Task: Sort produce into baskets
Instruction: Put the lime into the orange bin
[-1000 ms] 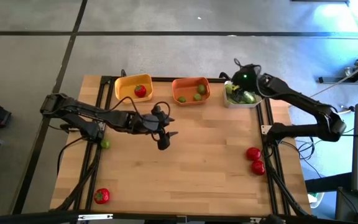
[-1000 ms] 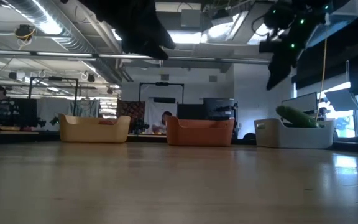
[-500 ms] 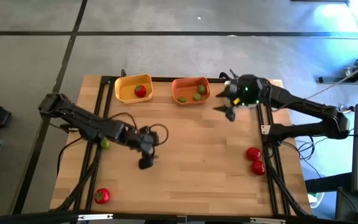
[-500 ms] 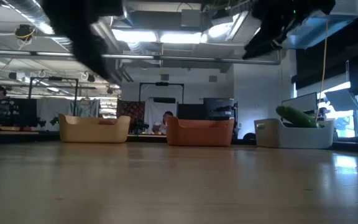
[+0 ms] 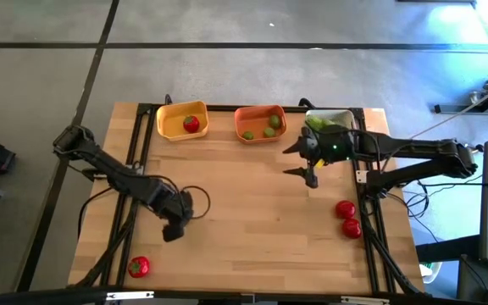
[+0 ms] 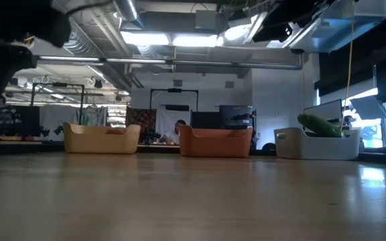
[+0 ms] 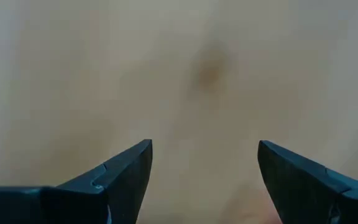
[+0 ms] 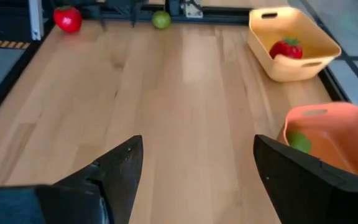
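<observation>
High view shows me my left gripper (image 5: 173,231), jaws spread and empty, nearest the small red rounded tomato-like piece (image 5: 138,267) at the table's near-left corner (right gripper (image 5: 309,161) also open, empty, far off).

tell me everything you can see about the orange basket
The orange basket is a small, shallow tub with rounded corners, plastic-looking, with a slot handle in one end wall. It stands upright at the table's far edge, between the yellow basket and the white basket, touching neither. Three small green limes lie inside. No gripper touches it.
</observation>
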`<state>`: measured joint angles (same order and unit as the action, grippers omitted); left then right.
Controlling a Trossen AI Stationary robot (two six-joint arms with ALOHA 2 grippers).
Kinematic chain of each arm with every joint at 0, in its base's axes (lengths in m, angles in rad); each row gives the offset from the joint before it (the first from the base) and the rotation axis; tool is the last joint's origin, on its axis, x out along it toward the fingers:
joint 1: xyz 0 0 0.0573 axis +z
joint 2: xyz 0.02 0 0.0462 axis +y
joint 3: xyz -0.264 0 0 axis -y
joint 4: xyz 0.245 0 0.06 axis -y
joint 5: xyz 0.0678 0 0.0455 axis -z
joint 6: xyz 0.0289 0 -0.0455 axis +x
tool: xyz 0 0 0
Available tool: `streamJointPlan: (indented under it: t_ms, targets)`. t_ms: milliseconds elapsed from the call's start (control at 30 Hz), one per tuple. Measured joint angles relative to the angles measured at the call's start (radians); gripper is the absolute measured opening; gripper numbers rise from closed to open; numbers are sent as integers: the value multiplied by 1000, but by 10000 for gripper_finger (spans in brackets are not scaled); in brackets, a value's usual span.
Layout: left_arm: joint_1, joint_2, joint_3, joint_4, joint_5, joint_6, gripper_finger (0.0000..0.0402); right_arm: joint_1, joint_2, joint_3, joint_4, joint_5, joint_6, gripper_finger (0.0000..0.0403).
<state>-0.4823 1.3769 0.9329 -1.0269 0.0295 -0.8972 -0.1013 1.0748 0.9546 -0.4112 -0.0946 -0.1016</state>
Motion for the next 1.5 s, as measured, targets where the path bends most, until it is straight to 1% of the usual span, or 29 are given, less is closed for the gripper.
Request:
streamJointPlan:
  t_ms: [100,233,433,667,900,1067,1300,1433,1500]
  targets:
    - [42,0,0,-174,-37,-18,285,-1,9,0,-19,4,4,291]
    - [113,0,-2,-306,-59,70,285,-4,41,0,10,4,-11,291]
    - [229,0,-48,-315,-64,244,285,-4,76,0,11,-1,-15,291]
    - [280,0,-75,-320,-53,369,285,-4,80,0,-1,8,-32,291]
    - [286,0,-77,-326,-54,371,285,-3,80,0,-10,6,-30,291]
    - [274,-1,-77,-362,-77,397,285,-4,80,0,-12,6,-31,291]
    - [276,-76,-80,-383,-98,422,285,-4,81,0,-12,6,-34,291]
    - [276,-134,-116,-379,-50,402,285,-4,81,0,-17,5,-34,291]
    - [274,-150,-140,-405,-28,401,285,-4,81,0,-18,5,-34,291]
